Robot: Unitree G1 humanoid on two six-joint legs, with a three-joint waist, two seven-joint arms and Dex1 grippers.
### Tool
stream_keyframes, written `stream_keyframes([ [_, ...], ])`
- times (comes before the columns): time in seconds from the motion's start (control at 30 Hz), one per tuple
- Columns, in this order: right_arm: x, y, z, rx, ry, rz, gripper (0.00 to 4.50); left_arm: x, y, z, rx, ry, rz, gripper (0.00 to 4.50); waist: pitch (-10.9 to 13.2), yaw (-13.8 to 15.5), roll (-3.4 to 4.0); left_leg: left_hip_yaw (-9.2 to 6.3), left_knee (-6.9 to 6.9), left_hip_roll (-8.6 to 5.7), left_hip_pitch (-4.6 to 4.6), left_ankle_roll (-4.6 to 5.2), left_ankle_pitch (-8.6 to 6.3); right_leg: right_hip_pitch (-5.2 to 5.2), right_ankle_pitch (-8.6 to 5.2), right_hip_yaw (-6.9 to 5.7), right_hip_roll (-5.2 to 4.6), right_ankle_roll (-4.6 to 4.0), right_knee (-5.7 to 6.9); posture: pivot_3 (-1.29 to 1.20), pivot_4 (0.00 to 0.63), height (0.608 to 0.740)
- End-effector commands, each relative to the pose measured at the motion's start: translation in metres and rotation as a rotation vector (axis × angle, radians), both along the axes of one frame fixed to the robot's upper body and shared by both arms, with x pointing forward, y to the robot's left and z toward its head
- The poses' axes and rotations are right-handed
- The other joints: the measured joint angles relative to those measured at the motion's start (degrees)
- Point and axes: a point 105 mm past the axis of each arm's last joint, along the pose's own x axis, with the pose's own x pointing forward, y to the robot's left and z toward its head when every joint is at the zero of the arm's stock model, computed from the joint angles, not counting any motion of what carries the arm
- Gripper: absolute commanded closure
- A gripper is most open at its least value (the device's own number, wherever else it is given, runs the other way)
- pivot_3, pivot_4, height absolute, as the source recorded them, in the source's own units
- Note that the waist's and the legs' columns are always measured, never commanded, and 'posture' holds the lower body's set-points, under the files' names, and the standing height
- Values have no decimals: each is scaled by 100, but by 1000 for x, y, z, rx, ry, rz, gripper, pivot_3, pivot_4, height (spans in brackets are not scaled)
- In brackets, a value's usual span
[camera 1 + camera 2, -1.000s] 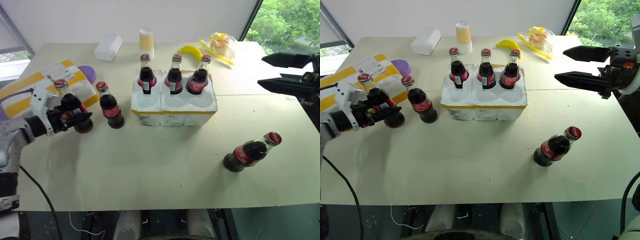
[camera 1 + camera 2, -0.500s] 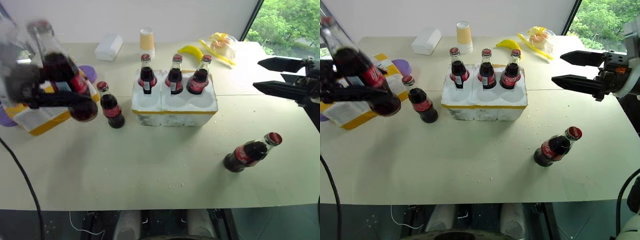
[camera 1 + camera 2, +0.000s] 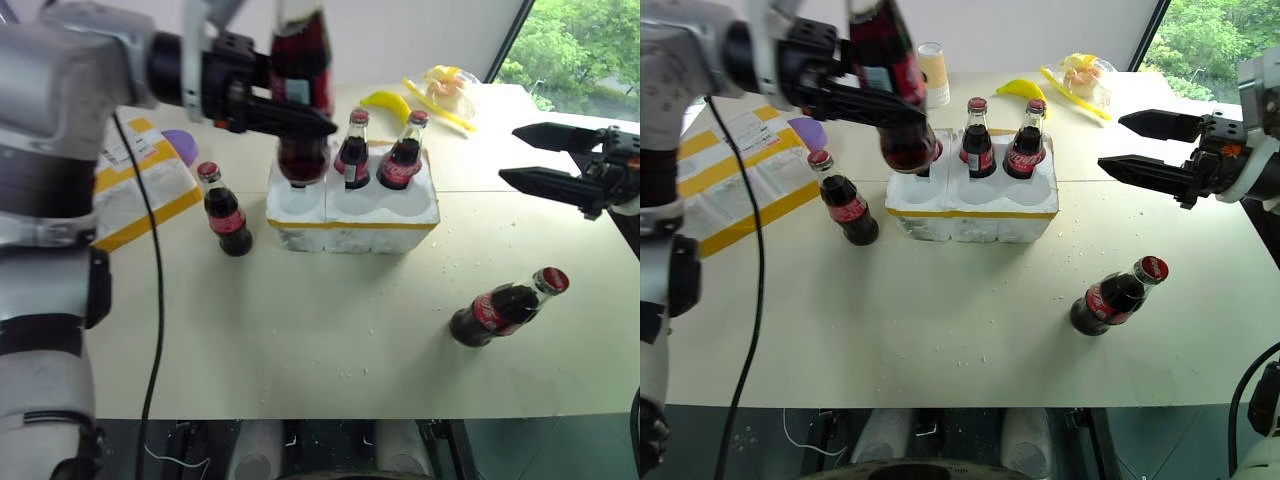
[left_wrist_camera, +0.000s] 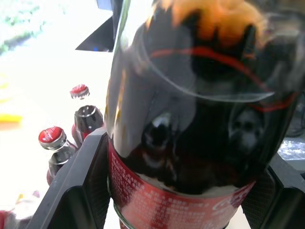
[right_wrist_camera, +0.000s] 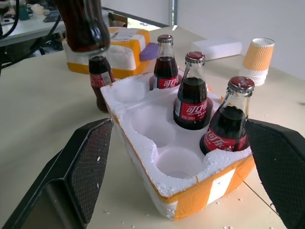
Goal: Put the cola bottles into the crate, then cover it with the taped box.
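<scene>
Glass bottle [image 3: 883,85] (cap cropped) clamped in left fingers [image 3: 855,100]; right fingers [image 3: 1140,170] apart.

Crate [image 5: 190,188] front wells free; three bottles [image 5: 192,93] block the back.

A pale table [image 3: 940,330] carries everything. At frame centre stands the crate [image 3: 970,205]. Left of it stands one cola bottle [image 3: 845,205], further left lies the taped box [image 3: 730,185]. At lower right another bottle [image 3: 1118,297] stands upright. At the top are a banana [image 3: 1025,90], a paper cup [image 3: 933,72] and a wrapped snack [image 3: 1080,75].
</scene>
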Motion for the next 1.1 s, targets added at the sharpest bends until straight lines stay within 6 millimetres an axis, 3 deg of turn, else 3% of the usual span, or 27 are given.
stream_keyframes([
  [0.03, -10, 0, 12, 9, -61, -5, 0, -6, -18, 20, -27, -89, 26, 1658, 0, 15, 0, -1, 0, 0, 0, 0, 0, 0, 0, 0, 0, 0, 0, 0, 150, 740],
  [0.23, -11, -2, 12, 28, -67, -33, 0, 10, -47, 12, -63, -40, 127, 1658, 1, 43, -2, -11, 5, -1, 1, 1, 0, 5, 0, 0, -3, 0, 1, 0, 150, 740],
  [0.43, -7, -2, 10, 34, -75, -55, 0, 34, -67, -17, -15, -43, 259, 1658, 1, 39, -3, -11, 3, -2, 2, 1, 0, 5, 1, -1, -2, 0, -1, 0, 150, 740],
  [0.6, -6, -3, 9, 6, -79, -59, 0, 52, -71, -49, 66, -80, 350, 1658, 1, 38, -2, -11, 3, -2, 3, 1, 0, 6, 1, -1, -2, 0, -1, 0, 150, 740],
  [0.7, -6, -3, 10, -2, -81, -56, 0, 51, -74, -53, 32, -31, 338, 1658, 3, 41, -6, -12, 4, -2, 2, 1, 0, 5, 1, -1, -2, -1, 0, 0, 150, 740],
  [0.87, -6, -2, 10, -5, -80, -55, 0, 68, -77, -65, -9, -40, 405, 1658, 3, 48, -5, -14, 4, -3, 4, 2, 0, 9, 1, -1, -4, -1, -4, 0, 150, 740],
  [1.1, -6, -1, 5, -10, -65, -55, 0, 68, -81, -77, -37, 25, 408, 1658, 3, 37, -5, -16, 3, -2, 3, 2, 0, 6, 2, -1, -3, -1, -3, 0, 150, 740],
])
